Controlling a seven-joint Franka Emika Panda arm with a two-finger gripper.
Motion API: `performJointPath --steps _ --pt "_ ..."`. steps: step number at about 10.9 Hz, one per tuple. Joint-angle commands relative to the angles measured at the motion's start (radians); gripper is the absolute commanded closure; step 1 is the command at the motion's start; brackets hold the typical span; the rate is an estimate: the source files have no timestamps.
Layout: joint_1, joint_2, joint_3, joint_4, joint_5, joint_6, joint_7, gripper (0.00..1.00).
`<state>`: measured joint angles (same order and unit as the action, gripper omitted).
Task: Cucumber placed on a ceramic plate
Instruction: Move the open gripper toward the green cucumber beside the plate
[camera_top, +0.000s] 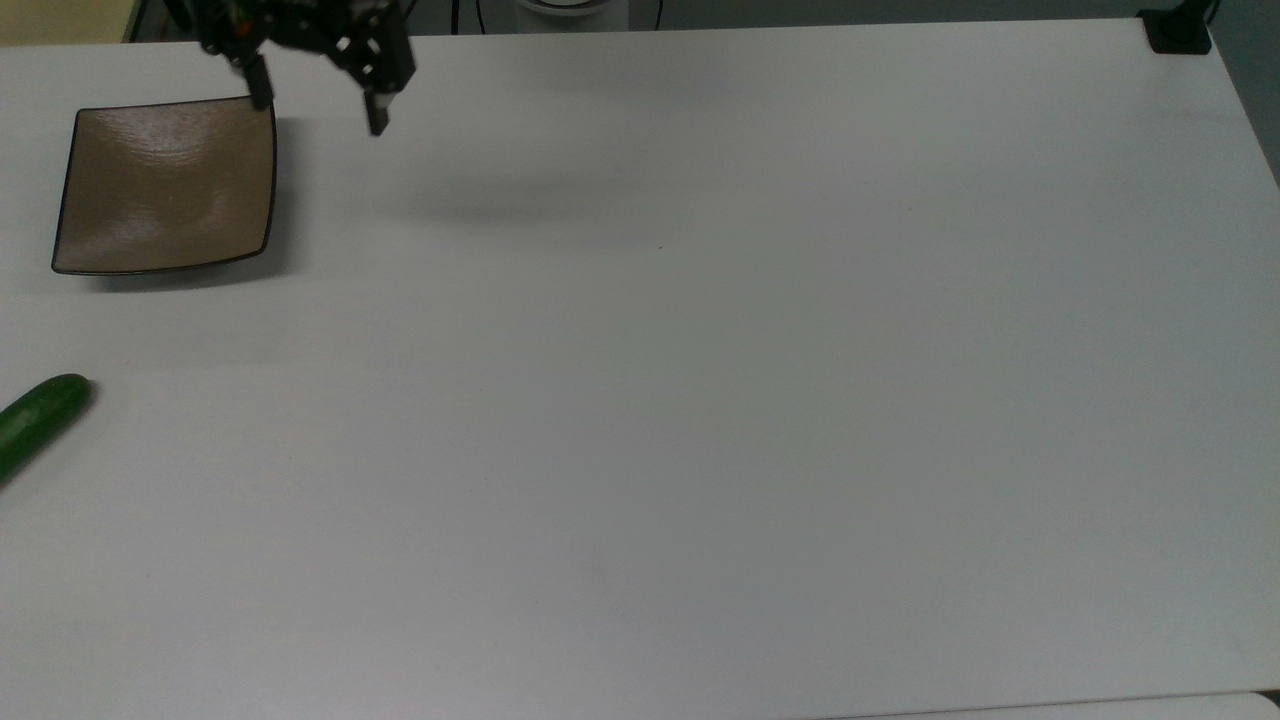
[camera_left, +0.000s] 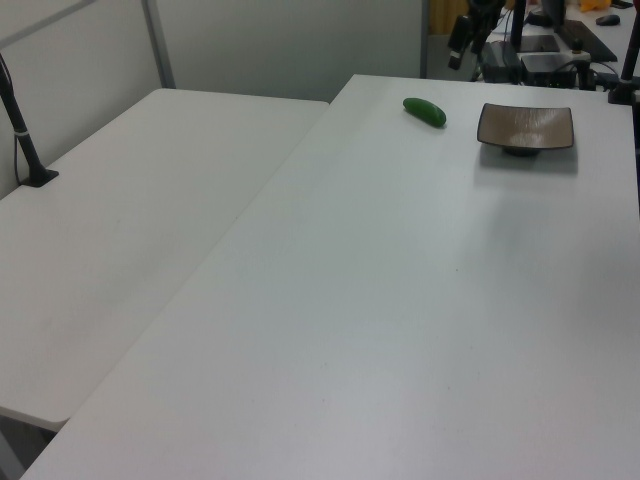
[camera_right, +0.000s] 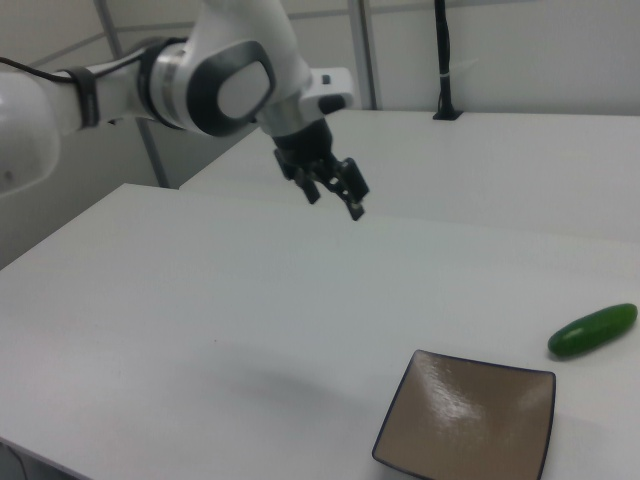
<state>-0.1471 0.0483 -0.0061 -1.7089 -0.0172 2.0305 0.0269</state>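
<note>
Cucumber (camera_top: 38, 419) lies untouched at the desk's (camera_top: 700, 400) edge — the top view's left, apart from the ceramic plate (camera_top: 165, 185).
Gripper (camera_top: 318, 108) hangs spread and empty above the plate's corner. The cucumber looks firm, smooth, likely slick and prone to roll — best pinched mid-length; the top view cuts off its far end.
</note>
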Motion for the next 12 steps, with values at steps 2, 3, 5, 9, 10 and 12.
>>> performJointPath --steps 2,3,5,9,10,12 --pt "-0.054 0.100 -0.057 0.072 -0.032 0.201 0.051 0.00" --pt "-0.057 0.137 -0.083 0.092 -0.033 0.258 0.054 0.00" --pt "-0.074 0.249 -0.123 0.155 -0.033 0.414 0.105 0.00" --pt "-0.166 0.471 -0.124 0.320 -0.032 0.623 0.137 0.00" --pt "-0.187 0.526 -0.124 0.346 -0.030 0.690 0.137 0.00" --pt "-0.210 0.631 -0.124 0.403 -0.030 0.778 0.136 0.00"
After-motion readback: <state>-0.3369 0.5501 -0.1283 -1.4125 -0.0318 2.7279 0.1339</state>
